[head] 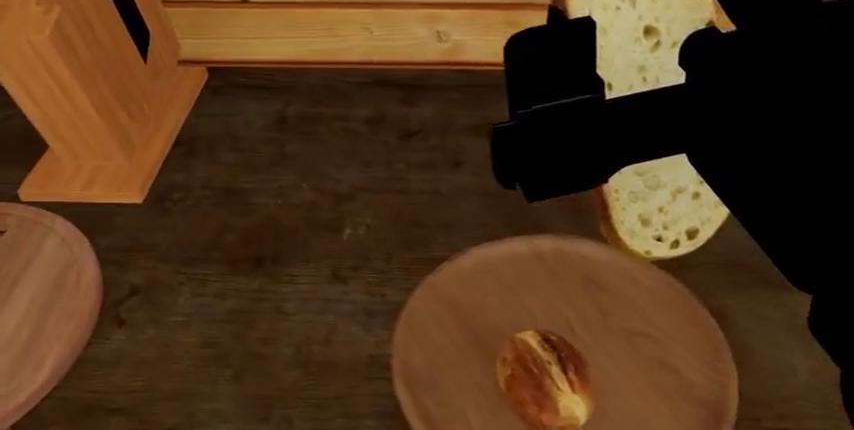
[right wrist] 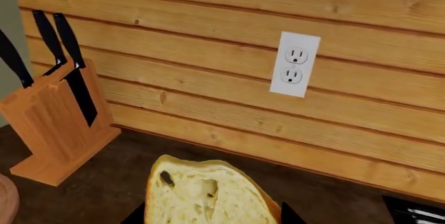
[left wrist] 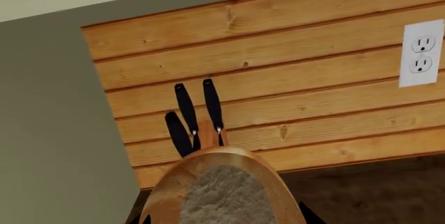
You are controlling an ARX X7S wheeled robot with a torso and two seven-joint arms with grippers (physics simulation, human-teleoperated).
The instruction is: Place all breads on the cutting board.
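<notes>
At far right, above the counter: bread slice, long axis near-to-far, clamped in right tool; cutting board well left (dish between).

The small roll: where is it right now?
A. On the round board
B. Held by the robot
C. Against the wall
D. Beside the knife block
A: in the head view the roll lies on the round board, while the big slice is the bread up in the right gripper.
</notes>
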